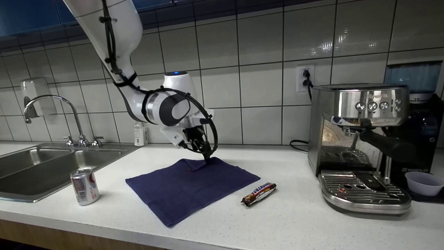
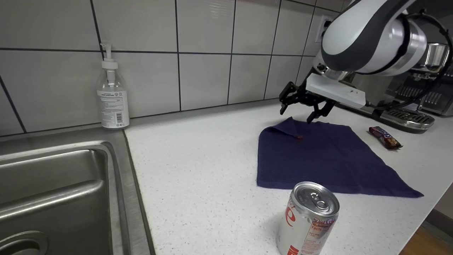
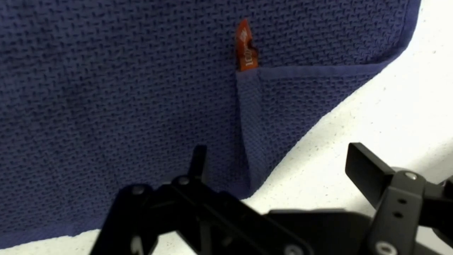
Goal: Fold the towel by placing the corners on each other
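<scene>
One pincer [image 2: 296, 117] w/ jaws apart, nr towel [image 2: 318, 163]

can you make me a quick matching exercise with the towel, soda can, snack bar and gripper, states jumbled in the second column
Column one:
1. towel
2. soda can
3. snack bar
4. gripper

Column two:
A. standing upright
B. jaws spread apart
C. one corner folded over
D. lying down, wrapped

Right pairs: 1-C, 2-A, 3-D, 4-B
</scene>
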